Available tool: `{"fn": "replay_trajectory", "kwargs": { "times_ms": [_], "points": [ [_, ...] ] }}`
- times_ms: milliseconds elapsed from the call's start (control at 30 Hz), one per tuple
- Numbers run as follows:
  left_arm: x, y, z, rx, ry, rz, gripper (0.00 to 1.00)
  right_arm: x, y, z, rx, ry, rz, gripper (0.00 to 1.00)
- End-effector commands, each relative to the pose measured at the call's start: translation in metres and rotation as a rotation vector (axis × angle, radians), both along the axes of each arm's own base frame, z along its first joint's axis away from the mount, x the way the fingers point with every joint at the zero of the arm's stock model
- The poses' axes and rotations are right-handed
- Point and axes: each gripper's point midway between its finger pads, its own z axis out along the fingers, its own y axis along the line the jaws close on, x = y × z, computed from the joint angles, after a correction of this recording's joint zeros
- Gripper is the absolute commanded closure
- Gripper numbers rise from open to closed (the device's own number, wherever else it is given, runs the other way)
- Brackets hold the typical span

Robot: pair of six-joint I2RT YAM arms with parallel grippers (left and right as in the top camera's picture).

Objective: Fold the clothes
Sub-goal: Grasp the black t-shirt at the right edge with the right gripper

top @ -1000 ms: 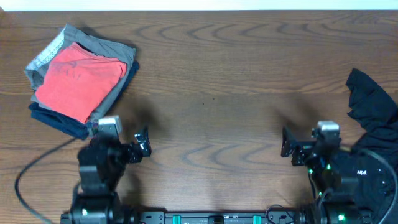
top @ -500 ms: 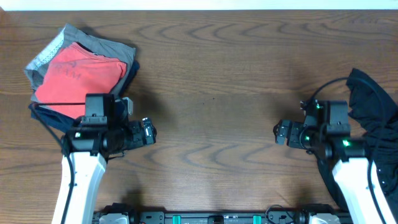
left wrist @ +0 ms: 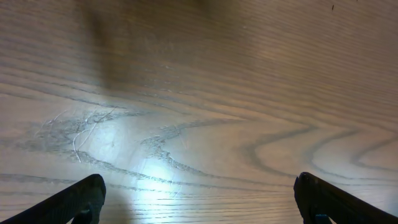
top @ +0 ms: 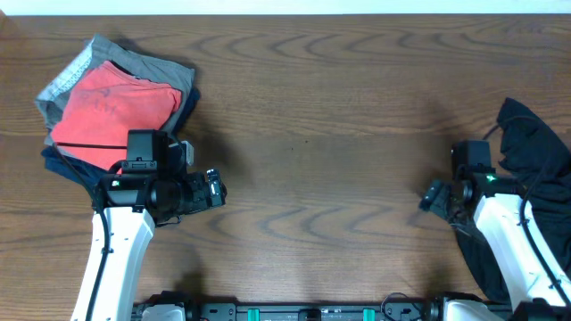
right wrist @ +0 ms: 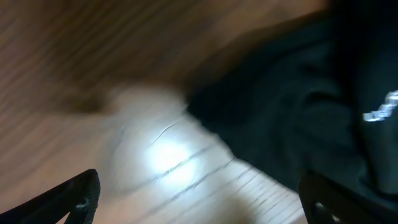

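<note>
The clothes, a crumpled black shirt point(top: 533, 147), lie at the table's right edge, partly under my right arm. In the blurred right wrist view the shirt point(right wrist: 292, 106) fills the right side, with white lettering point(right wrist: 382, 109) showing. My right gripper point(top: 434, 198) is open just left of the shirt, with its jaws wide over bare wood point(right wrist: 199, 202) and nothing between them. My left gripper point(top: 214, 187) hangs open over bare table left of centre. In its wrist view only wood shows between the fingertips point(left wrist: 199, 205).
A stack of folded garments point(top: 111, 111), red on top over grey and navy, sits at the back left next to my left arm. The wooden table point(top: 312, 107) stretches between the two arms.
Both arms have moved down closer to the table. In the last half second the right gripper swung right, closer to the black shirt; the left barely moved.
</note>
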Motion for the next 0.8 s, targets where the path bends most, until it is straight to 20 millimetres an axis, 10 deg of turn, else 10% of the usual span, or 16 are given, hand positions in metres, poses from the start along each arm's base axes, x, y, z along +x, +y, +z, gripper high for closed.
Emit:
{"fn": "replay_trajectory", "kwargs": {
  "times_ms": [0,300,667,767],
  "points": [
    [0.005,-0.001,0.007,-0.008,-0.015,0.005,0.02,-0.012,-0.020,-0.010,-0.084,0.032,-0.098,0.01],
    [0.005,-0.001,0.007,-0.008,-0.015,0.005,0.02,-0.018,-0.024,-0.045,-0.111,0.035,-0.104,0.01],
    [0.005,-0.001,0.007,-0.008,-0.014,0.005,0.02,-0.031,-0.052,-0.049,-0.221,0.041,-0.171,0.24],
    [0.005,-0.001,0.007,-0.008,-0.014,0.005,0.02,-0.035,-0.054,-0.050,-0.209,0.050,-0.189,0.52]
  ]
}}
